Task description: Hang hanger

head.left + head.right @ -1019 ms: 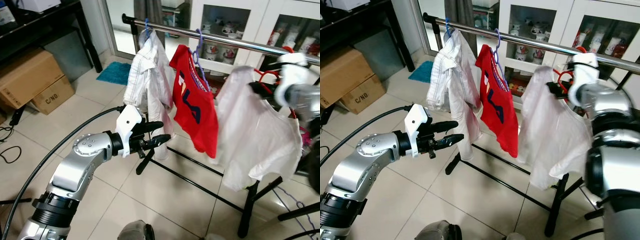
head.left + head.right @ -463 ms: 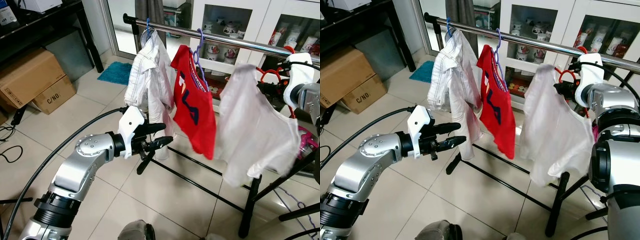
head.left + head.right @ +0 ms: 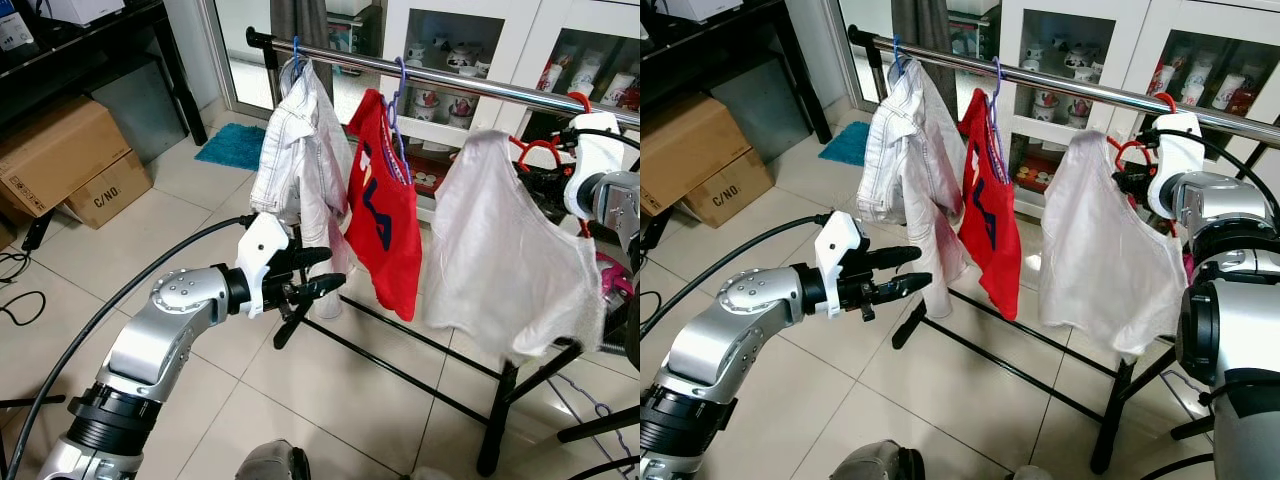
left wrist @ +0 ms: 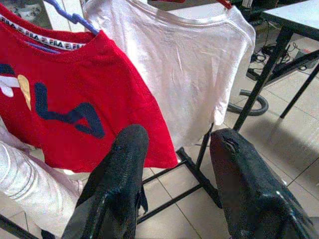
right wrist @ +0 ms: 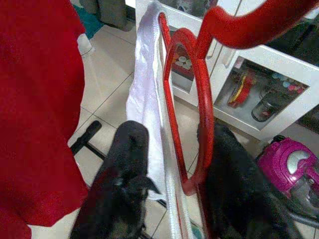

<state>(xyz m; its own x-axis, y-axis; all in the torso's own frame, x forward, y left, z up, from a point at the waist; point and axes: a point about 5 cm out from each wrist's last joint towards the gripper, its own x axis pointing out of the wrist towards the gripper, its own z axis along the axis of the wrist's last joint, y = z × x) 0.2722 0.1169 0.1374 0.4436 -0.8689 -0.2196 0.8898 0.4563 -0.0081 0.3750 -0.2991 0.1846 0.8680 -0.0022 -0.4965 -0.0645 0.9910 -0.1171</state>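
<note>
We judge the hanging step nearly complete. The red hanger (image 3: 1137, 152), carrying the white shirt (image 3: 1102, 255), sits with its hook (image 3: 1165, 99) at the steel rail (image 3: 1060, 84), which we take as landmark; whether the hook bears fully on it we cannot tell. The right hand (image 5: 169, 164) is just below the rail at its right end, fingers on either side of the hanger's neck, one touching it; a firm clamp is not evident. The hanger's long axis runs across the rail, hook upward. Next move, as we see it: release cleanly and back away. The left hand (image 3: 322, 272) is parted and empty, below the rail near the white jacket (image 3: 298, 150).
</note>
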